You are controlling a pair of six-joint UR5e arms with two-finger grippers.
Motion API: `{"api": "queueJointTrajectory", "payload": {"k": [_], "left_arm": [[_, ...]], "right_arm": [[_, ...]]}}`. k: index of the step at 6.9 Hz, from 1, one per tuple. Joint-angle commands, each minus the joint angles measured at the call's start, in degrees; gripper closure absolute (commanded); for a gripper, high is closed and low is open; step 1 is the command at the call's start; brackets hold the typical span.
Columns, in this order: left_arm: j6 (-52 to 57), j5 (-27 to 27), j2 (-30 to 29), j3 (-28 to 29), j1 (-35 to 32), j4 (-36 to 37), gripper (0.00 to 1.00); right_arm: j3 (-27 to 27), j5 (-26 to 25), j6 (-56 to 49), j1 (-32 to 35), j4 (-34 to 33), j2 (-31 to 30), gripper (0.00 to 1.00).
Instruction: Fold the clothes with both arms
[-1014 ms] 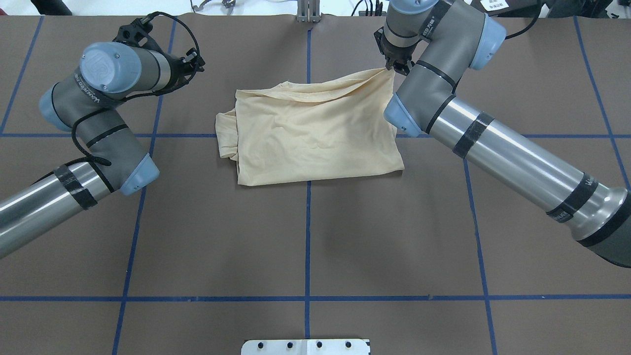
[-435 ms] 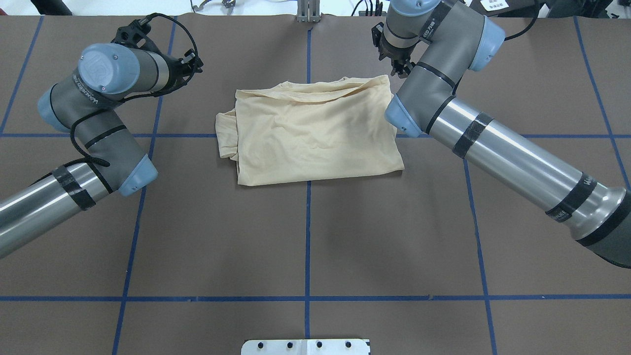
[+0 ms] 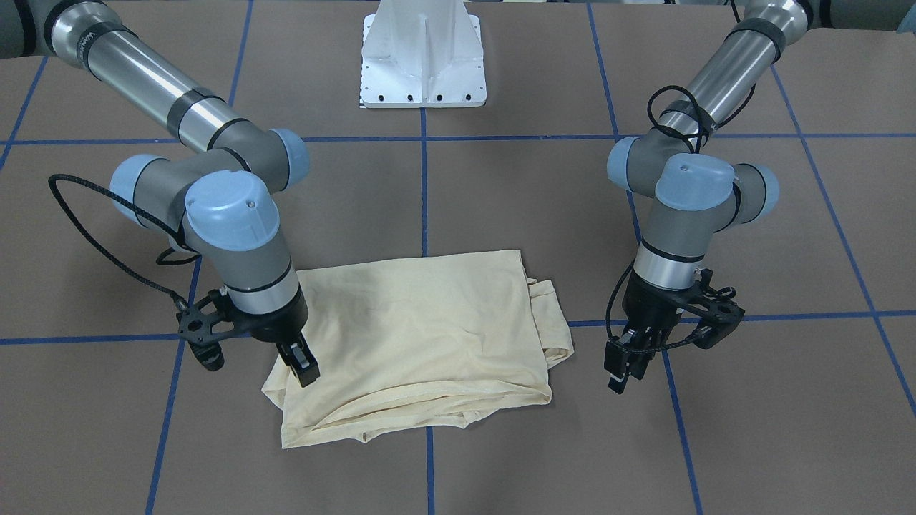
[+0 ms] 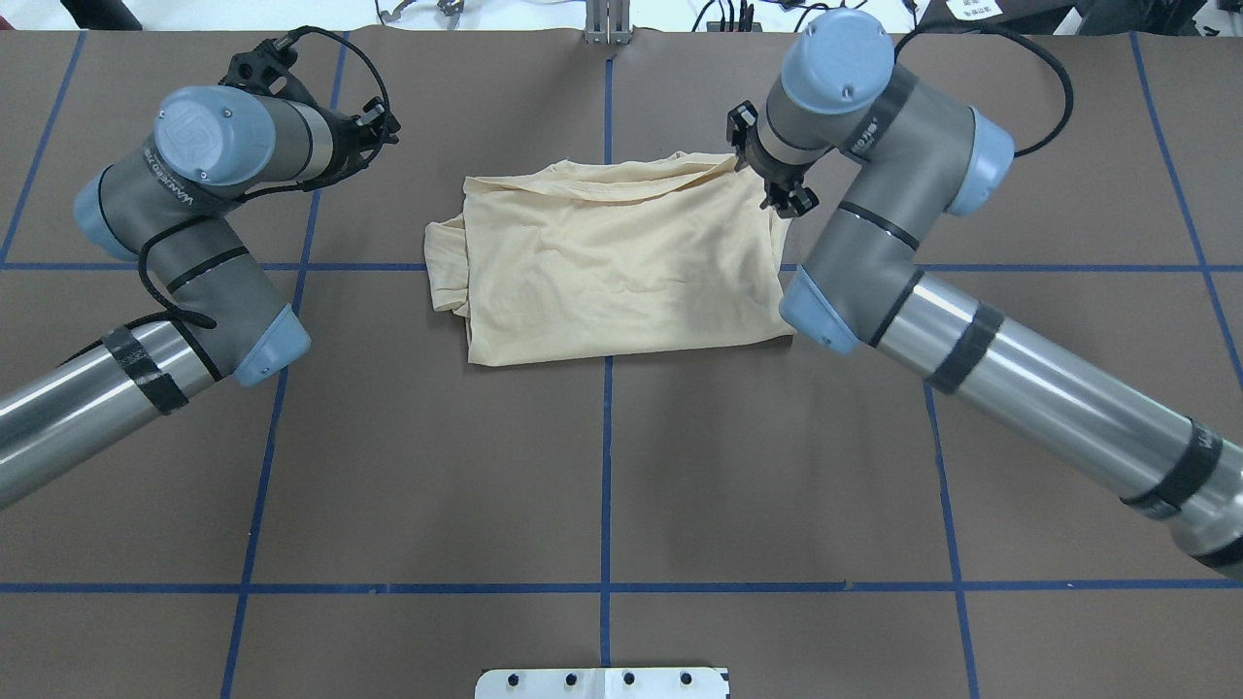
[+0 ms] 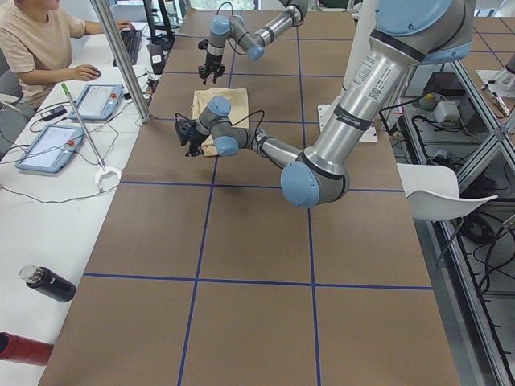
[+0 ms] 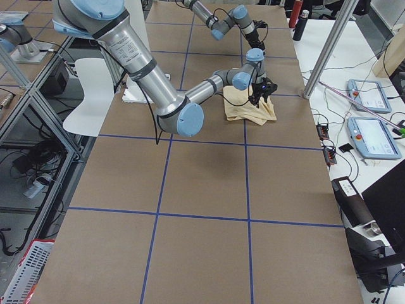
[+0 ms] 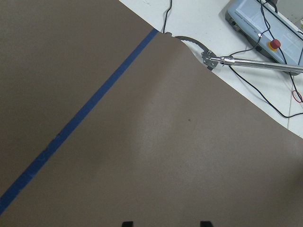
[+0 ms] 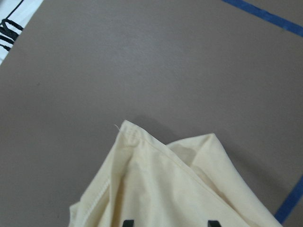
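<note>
The folded shirt [image 4: 612,262] lies flat on the table [image 4: 602,466], on the half far from the robot. Its long axis runs from side to side, and a bunched sleeve [image 4: 445,267] sticks out at the robot's left end. The right arm [image 4: 874,252] bends down over the shirt's far right corner, and the right claw [image 3: 304,365] points downward, spread and holding nothing. The left arm [image 4: 184,223] hangs the left claw [image 3: 621,372] above bare table, apart from the sleeve end, also spread and empty.
</note>
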Motion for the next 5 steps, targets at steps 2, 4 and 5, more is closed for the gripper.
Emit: {"api": "queueJointTrajectory", "payload": {"k": [2, 4, 5], "left_arm": [[0.13, 0.09, 0.00, -0.08, 0.00, 0.09, 0.43], [0.13, 0.09, -0.17, -0.08, 0.00, 0.09, 0.43], [0.13, 0.09, -0.09, -0.08, 0.09, 0.09, 0.43]], "right_arm": [[14.86, -5.99, 4.71, -7.16, -0.40, -12.07, 0.34], [17.06, -7.43, 5.24, -8.06, 0.12, -15.86, 0.28], [17.68, -7.34, 7.07, -8.23, 0.13, -16.31, 0.28]]}}
